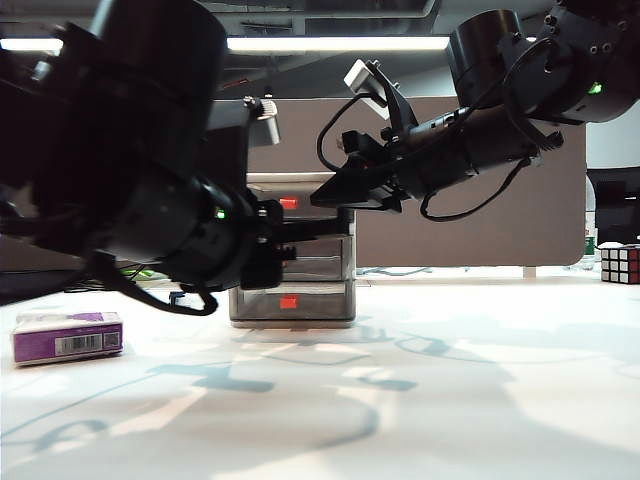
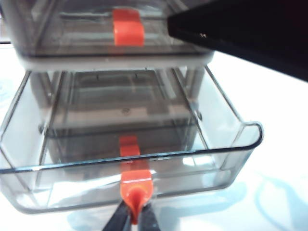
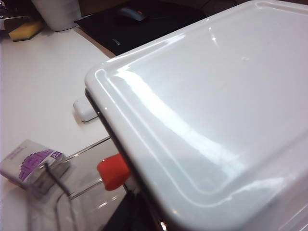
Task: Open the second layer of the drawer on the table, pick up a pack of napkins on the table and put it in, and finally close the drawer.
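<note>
While the middle drawer (image 2: 130,159) is sticking well out of the drawer unit (image 1: 292,250), the left gripper (image 2: 132,216) is pinching its orange handle (image 2: 135,185) between closed fingers. The right gripper (image 1: 330,192) is hovering at the unit's top – its fingers are together. The purple napkin pack (image 1: 68,336) is lying on the white table (image 1: 450,380), off to the left, well apart from the unit.

White worktop (image 1: 420,400) carrying drawer unit (image 1: 292,305) at the left fingers (image 2: 131,219), purple napkin pack (image 1: 67,336) off beside them, puzzle cube (image 1: 620,264) far beyond.
</note>
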You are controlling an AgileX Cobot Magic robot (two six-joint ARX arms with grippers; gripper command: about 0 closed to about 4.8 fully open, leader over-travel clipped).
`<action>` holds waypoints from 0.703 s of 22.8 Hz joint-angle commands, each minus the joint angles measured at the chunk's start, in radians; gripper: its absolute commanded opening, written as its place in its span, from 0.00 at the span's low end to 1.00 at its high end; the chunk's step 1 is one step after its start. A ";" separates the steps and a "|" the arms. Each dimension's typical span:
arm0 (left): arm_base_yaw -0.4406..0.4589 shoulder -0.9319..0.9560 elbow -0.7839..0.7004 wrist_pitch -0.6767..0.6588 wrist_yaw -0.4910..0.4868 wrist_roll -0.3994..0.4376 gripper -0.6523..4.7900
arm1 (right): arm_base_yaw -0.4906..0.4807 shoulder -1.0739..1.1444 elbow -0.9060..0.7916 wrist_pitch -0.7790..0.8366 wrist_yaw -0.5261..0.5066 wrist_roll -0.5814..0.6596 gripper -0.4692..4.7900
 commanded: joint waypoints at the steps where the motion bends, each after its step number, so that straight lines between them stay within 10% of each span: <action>1: -0.019 -0.029 -0.044 -0.040 0.000 -0.020 0.11 | 0.000 -0.003 0.007 0.012 0.010 0.001 0.08; 11: -0.053 -0.095 -0.129 -0.050 0.033 -0.067 0.12 | 0.000 -0.003 0.007 0.006 0.010 0.002 0.08; 16: -0.053 -0.137 -0.128 -0.119 0.143 -0.074 0.34 | 0.000 -0.003 0.006 0.006 0.006 0.002 0.08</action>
